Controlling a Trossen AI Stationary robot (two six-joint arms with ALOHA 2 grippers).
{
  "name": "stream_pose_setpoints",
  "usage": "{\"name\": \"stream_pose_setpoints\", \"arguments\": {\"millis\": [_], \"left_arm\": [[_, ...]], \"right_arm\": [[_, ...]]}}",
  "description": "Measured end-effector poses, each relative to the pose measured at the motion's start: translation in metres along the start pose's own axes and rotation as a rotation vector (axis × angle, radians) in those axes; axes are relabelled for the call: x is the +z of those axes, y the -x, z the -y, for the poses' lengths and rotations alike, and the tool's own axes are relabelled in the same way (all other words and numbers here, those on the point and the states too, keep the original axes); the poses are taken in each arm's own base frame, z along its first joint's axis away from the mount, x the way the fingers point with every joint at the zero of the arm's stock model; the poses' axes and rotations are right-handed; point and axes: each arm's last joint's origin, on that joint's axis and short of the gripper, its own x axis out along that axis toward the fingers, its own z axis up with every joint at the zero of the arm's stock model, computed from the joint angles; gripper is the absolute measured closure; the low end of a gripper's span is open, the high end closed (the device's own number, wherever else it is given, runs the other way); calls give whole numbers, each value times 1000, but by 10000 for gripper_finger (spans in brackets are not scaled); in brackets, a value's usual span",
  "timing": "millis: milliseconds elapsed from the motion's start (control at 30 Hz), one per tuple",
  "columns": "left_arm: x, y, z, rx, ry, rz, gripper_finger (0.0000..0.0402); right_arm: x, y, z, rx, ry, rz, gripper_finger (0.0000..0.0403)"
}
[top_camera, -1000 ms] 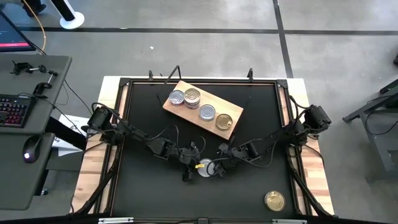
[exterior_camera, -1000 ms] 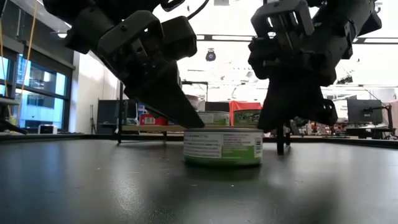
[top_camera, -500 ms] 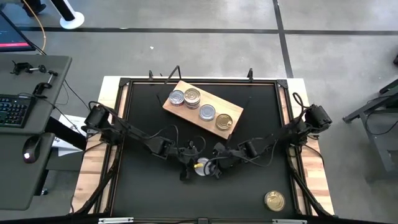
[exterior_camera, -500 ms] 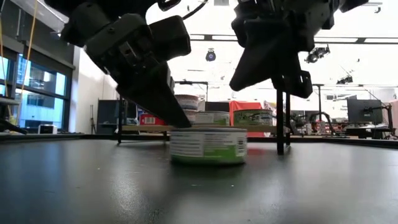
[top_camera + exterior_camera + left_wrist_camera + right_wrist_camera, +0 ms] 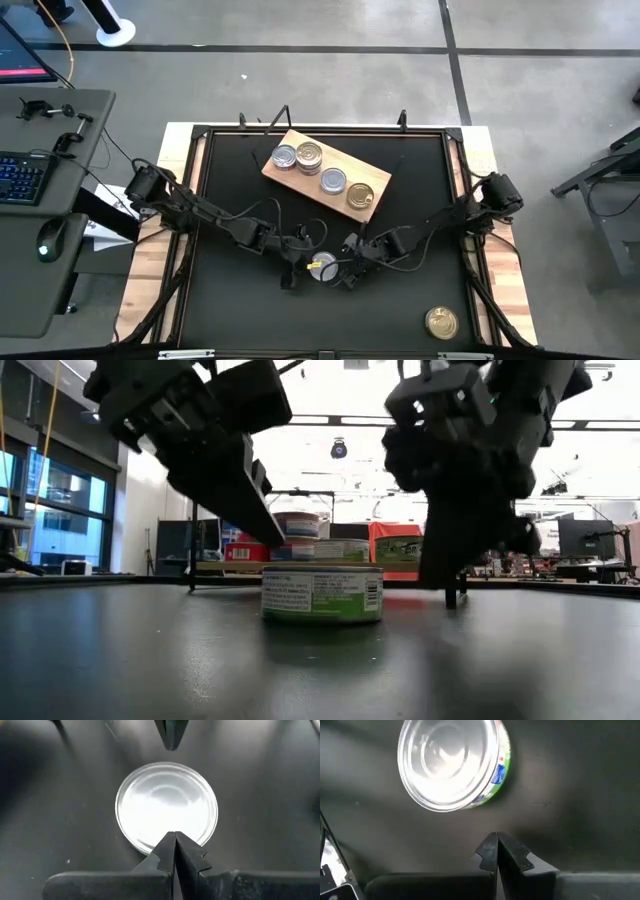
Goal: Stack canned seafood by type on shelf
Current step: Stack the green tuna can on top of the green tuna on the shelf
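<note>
Left wrist view: my left tool (image 5: pixel 174 851) is clenched shut with nothing in it, its tip at the near rim of the silver-lidded tin (image 5: pixel 167 808), whether touching I cannot tell. My right tool (image 5: pixel 497 851) is clenched too and empty, standing just beside the same tin on its other side, a strip of bare black surface between them. In the low view the tin (image 5: pixel 322 593) sits flat on the surface (image 5: pixel 150 660) with a green-and-white label, both tools hanging over it.

To do this step well, I judge one tool must part its fingers wide enough to clear the lid, come down square over the tin and grip it by the side wall, not the slick top. Two shut tips so near a light tin could shove it about, so the idle one should back away.

From above, the shelf (image 5: pixel 283 173) lies at an angle toward the far edge, carrying five tins (image 5: pixel 310 155) in a row, two of them stacked. A gold-lidded tin (image 5: pixel 441 321) waits well apart near the right front corner. Beyond the surface, a desk with a keyboard (image 5: pixel 22 178) stands at left, and the room behind is a bright workshop.
</note>
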Motion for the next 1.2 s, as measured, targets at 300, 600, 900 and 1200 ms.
{"name": "stream_pose_setpoints", "arguments": {"millis": [300,600,900,1200], "left_arm": [[-4,0,-2,41,-34,-41,401],[-5,-11,-9,20,-34,-35,401],[-6,-14,-9,0,-11,-38,401],[-11,-13,-10,27,-36,-101,402]], "right_arm": [[0,-13,2,0,-36,6,403],[1,-14,0,16,-46,14,403],[3,-14,-2,37,-67,30,403],[10,6,-11,115,-71,94,403]]}}
